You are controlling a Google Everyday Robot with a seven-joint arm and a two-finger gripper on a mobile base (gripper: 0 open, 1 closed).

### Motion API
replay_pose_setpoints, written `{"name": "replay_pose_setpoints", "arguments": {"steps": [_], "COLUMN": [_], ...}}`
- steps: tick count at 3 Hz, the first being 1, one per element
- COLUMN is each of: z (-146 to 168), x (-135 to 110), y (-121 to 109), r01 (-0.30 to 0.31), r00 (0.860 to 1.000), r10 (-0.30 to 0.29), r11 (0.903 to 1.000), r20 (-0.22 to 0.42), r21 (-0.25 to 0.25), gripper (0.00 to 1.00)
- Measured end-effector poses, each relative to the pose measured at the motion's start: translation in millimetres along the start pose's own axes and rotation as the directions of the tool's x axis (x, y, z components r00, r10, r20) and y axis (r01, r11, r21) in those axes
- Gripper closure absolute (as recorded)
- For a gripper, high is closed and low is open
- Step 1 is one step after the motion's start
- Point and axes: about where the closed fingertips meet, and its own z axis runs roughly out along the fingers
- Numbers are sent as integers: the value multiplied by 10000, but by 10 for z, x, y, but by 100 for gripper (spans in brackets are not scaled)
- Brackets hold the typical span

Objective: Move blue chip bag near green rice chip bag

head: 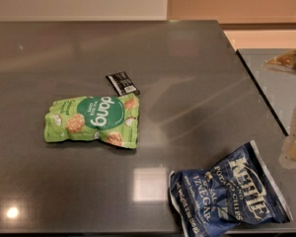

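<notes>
The blue chip bag (230, 193), dark navy with white "KETTLE" lettering, lies flat at the front right of the dark table. The green rice chip bag (93, 121), light green with a "dang" circle, lies flat left of centre. The two bags are well apart. My gripper (295, 144) shows at the right edge as pale blurred parts, up and to the right of the blue bag, not touching it.
A small black flat packet (123, 83) lies just behind the green bag. The dark table (187, 58) ends at its right edge near the gripper. A second grey surface (276, 83) stands beyond that edge.
</notes>
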Motion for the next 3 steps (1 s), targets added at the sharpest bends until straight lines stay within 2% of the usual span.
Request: {"name": "replay_pose_setpoints", "arguments": {"steps": [1,2,3], "z": [33,345,448], "x": [-2,-18,-14], "y": [177,481,572], "r01": [331,870,1009], "r00": [9989,9946,9930], "r10": [-323,-820,-941], "r11": [9991,9931,9900], "r20": [328,637,715], "r21": [-265,-788,-982], "gripper": [0,0,0]}}
